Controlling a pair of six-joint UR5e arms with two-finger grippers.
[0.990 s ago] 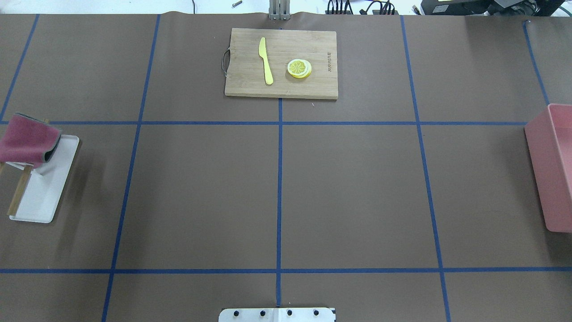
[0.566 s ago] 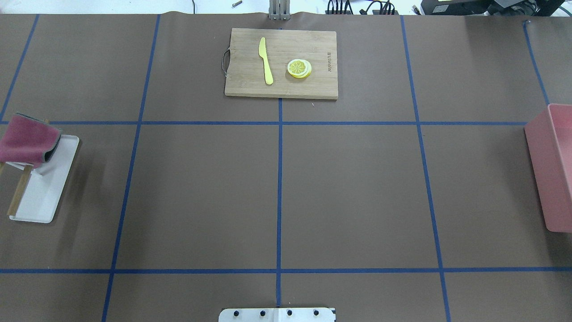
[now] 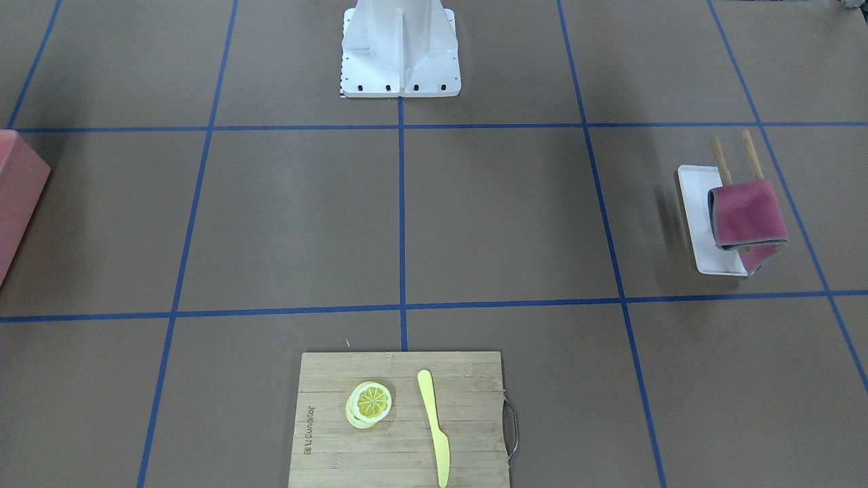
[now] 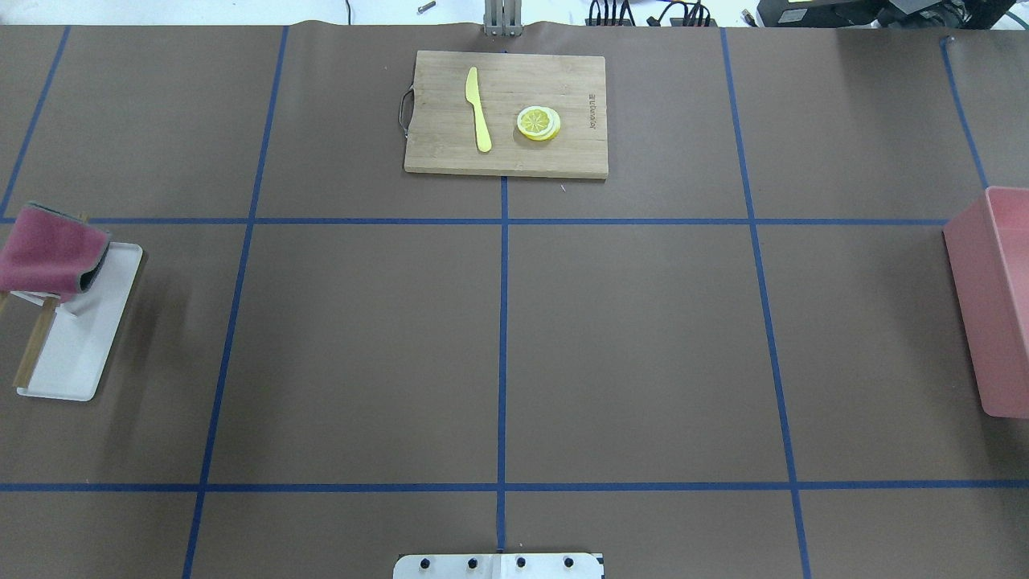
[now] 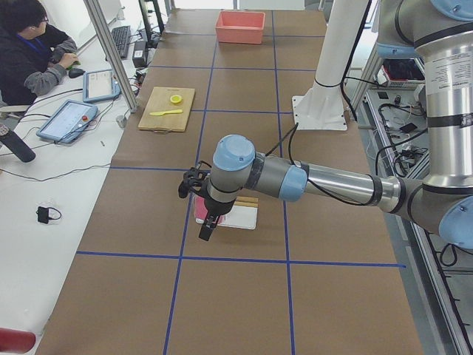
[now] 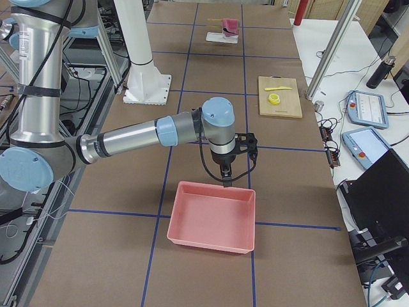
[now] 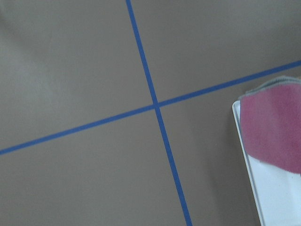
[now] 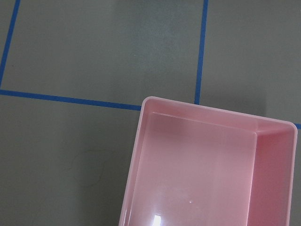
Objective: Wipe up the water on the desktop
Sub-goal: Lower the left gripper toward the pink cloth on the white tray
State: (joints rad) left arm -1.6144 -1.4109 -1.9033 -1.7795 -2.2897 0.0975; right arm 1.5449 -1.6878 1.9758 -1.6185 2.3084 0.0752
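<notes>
The only writing I find is a short word burned along one short edge of the pale bamboo cutting board with a metal handle [image 4: 434, 157], too small to read. That board sits at the far edge of the matte brown desktop crossed by blue tape lines [image 4: 627, 338], which spreads under everything. On the board lie a yellow plastic knife [image 4: 479, 112] and stacked lemon slices [image 4: 538, 123]. The small white rectangular tray [image 4: 80, 354], with a folded dark red cloth [image 4: 48, 253] draped on a wooden rack, sits at my left end. The shallow pink plastic bin [image 4: 993, 322] sits at my right end. All three are well apart. My left claw [image 5: 208, 229] hangs above the tray, my right claw [image 6: 225, 174] above the bin's rim. Neither visibly holds anything. I cannot tell whether either is apart or together.
</notes>
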